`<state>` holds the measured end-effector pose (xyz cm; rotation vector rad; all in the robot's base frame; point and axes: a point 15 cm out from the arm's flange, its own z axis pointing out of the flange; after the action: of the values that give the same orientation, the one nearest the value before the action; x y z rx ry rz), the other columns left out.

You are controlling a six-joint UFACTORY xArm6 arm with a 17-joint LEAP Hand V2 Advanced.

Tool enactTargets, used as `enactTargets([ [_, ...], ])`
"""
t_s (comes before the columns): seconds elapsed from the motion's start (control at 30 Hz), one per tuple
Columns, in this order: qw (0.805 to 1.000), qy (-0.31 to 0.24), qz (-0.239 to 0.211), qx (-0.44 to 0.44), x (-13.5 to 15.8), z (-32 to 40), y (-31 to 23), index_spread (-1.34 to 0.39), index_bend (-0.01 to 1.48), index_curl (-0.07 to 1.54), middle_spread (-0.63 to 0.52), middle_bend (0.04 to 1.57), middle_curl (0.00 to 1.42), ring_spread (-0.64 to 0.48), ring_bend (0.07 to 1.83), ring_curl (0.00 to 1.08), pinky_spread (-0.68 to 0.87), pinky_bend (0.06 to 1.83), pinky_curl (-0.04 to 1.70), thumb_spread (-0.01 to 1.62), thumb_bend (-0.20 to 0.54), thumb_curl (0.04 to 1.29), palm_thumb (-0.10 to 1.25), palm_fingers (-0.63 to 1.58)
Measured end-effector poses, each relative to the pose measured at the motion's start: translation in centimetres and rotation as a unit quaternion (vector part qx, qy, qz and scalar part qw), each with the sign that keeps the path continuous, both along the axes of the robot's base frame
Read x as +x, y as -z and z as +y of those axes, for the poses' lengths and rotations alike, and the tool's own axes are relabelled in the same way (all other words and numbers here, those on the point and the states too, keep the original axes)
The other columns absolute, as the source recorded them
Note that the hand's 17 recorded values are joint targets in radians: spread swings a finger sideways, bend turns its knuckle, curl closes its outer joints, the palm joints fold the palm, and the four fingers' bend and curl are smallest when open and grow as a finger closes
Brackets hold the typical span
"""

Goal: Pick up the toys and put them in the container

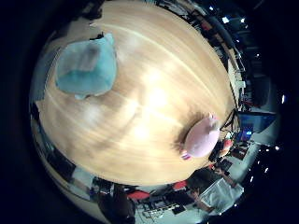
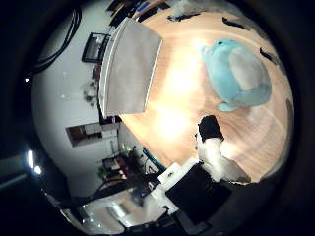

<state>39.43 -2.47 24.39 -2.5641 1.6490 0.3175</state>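
A teal plush toy with a grey-white belly lies on the wooden table; it shows in the little finger side view too, as a teal plush toy. A pink plush toy lies near the table's edge, well apart from the teal one. A grey container stands at the table's side, near the wall. Part of my hand reaches into the thumb side view, white and black, above the wood. It touches neither toy. Both toys look small, so my palm is high over the table.
Past the table's edge lie room clutter, shelves, a screen and red items. A white wall with a dark frame stands behind the container. Bare wood spreads between the two toys.
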Motion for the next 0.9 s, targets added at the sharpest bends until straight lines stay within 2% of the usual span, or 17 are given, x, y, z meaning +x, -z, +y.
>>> enactTargets([
  [0.33, 0.999, -0.005, 0.020, -0.025, -0.4, 0.4, 1.2, -0.57, 0.31, 0.43, -0.30, 0.24, 0.41, -0.23, 0.63, 0.31, 0.04, 0.90, 0.13, 1.00, -0.025, 0.48, 0.59, 0.24],
  [0.5, 0.999, -0.004, 0.030, -0.024, -0.5, 0.6, 2.0, -0.55, 0.23, 0.40, -0.28, 0.21, 0.38, -0.22, 0.61, 0.30, 0.06, 0.89, 0.12, 1.00, -0.027, 0.48, 0.59, 0.23],
  [0.9, 0.998, -0.002, 0.050, -0.023, -0.6, 0.7, 3.5, -0.54, 0.18, 0.37, -0.26, 0.17, 0.34, -0.20, 0.58, 0.27, 0.08, 0.85, 0.09, 1.01, -0.026, 0.47, 0.60, 0.25],
])
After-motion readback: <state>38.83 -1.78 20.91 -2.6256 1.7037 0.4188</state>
